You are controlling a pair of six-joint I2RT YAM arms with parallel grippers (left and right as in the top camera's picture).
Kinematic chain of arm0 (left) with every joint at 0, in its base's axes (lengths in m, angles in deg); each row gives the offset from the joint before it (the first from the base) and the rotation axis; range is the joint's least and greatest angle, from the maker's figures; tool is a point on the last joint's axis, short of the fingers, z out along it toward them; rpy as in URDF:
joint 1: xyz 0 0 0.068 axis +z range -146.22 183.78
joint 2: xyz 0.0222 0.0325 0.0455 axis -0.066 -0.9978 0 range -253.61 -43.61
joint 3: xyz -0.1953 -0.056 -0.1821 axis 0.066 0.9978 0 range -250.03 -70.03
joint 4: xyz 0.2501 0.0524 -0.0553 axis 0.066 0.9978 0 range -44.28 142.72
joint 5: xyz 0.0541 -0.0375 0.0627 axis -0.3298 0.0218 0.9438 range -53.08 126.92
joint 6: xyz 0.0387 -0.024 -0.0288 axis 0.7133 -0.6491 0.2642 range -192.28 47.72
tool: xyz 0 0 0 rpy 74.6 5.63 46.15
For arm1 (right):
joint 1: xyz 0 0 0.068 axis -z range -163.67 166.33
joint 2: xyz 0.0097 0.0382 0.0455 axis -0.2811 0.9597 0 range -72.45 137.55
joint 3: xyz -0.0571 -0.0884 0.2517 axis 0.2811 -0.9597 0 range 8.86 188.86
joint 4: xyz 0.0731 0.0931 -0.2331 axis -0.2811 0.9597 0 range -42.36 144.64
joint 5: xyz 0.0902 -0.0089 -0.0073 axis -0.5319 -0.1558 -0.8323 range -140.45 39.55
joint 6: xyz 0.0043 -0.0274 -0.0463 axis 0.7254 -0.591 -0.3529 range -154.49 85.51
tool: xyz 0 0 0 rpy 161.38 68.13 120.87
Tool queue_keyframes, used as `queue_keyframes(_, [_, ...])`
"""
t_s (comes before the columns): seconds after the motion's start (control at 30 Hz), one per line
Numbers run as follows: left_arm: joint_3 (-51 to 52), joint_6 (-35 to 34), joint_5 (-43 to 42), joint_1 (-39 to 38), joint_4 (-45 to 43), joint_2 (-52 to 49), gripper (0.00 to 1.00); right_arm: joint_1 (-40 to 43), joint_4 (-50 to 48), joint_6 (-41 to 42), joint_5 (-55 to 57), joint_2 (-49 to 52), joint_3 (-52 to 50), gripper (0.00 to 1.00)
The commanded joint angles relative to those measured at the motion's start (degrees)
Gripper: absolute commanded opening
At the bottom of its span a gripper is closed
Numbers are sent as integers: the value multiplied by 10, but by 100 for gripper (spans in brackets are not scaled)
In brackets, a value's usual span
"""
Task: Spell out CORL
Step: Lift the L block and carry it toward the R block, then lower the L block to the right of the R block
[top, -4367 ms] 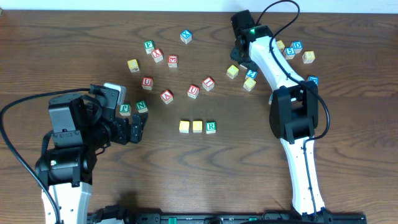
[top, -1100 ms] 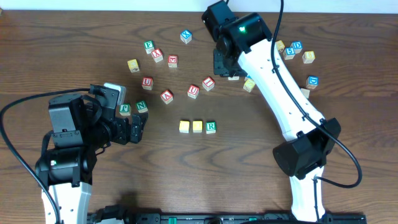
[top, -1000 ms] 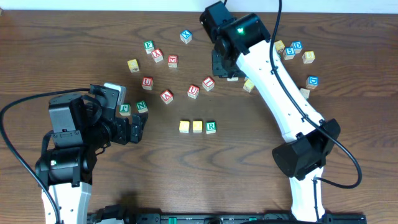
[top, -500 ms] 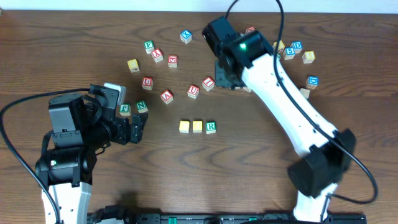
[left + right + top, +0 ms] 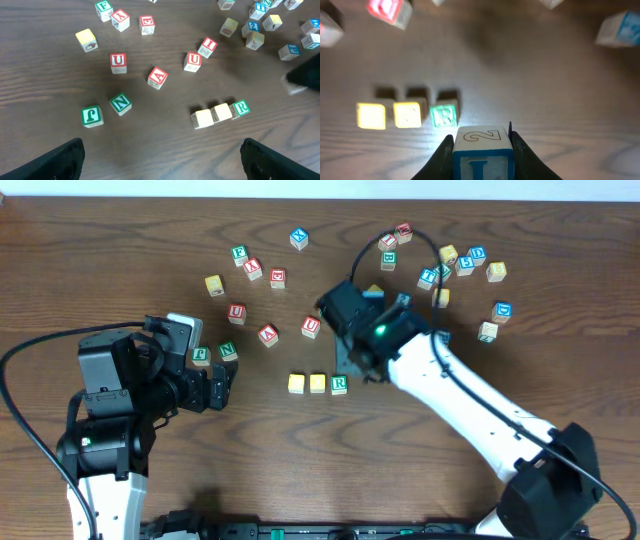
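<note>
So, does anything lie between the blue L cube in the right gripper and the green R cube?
No. In the right wrist view, only bare table shows between the L cube and the R cube; no other cube stands there.

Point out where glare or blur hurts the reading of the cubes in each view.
Right wrist: the two yellow cubes glow washed out, the far red cube is out of focus, the L cube sharp. Left wrist: cubes crisp, the right arm a dark smear. Overhead: even light, letters tiny.
</note>
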Motion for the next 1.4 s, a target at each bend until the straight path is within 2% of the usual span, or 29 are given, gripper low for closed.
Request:
queue_keyframes(0.0, [-14, 9, -8, 2, 0, 0, 98, -12, -21, 45, 2, -6, -40, 3])
queue_keyframes(0.57, [-14, 9, -7, 2, 0, 0, 98, -12, -136, 63, -2, -5, -157, 4])
queue_keyframes(0.93, [-14, 9, -7, 2, 0, 0, 98, -13, -194, 63, -2, -1, -198, 5])
queue_keyframes(1.37, [-14, 9, -8, 2, 0, 0, 98, -13, -219, 62, 20, 16, -199, 4])
